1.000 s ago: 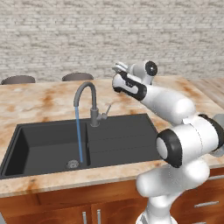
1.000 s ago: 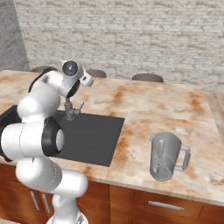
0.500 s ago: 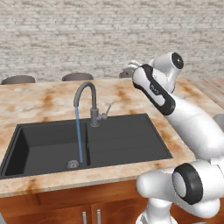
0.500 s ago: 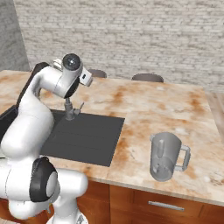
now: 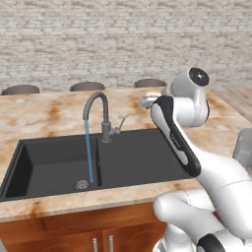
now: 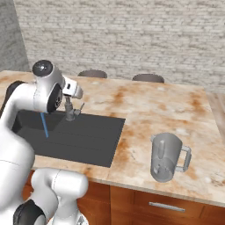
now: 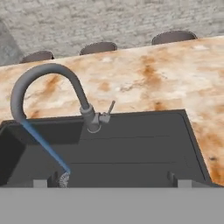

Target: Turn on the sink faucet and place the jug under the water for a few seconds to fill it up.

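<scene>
You have swung the wide-open, empty end effector up and away from the sink faucet, whose water runs into the sink, so next fetch the jug standing well right on the surface.

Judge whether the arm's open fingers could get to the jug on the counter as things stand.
Probably yes. The jug stands upright and alone on the counter right of the sink, nothing around it; the hand is up near the faucet, so the arm must swing across.
</scene>
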You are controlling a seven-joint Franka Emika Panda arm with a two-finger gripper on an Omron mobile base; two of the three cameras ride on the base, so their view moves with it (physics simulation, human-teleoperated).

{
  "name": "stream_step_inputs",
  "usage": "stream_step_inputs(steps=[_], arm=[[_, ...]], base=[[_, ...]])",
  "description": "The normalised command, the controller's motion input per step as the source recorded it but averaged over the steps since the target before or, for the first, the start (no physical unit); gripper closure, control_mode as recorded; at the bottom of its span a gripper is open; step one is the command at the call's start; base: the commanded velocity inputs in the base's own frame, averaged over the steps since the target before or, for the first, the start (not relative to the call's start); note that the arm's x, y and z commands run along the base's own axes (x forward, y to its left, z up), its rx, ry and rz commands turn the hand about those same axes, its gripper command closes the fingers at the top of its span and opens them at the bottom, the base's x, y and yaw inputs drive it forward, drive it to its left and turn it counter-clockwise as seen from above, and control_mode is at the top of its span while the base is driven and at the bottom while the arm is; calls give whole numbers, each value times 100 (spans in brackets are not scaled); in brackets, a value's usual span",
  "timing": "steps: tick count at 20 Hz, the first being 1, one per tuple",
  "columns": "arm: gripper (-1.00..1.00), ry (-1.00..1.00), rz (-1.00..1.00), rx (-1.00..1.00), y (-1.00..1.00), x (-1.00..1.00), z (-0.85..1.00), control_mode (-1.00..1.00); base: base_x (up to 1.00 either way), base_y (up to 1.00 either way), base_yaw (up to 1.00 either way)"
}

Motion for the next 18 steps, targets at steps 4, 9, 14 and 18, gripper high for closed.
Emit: stream_step_inputs(steps=[4, 9, 14, 18], arm=[[-100, -4, 0, -21, 3, -66, 0, -100], [-100, -15, 2, -8, 7, -36, 0, -100], [-100, 0, 0, 0, 0, -3, 0, -100], [-100, 0, 0, 0, 0, -41, 0, -100]], base=[[0, 0, 0], [0, 0, 0], [0, 0, 0], [0, 0, 0]])
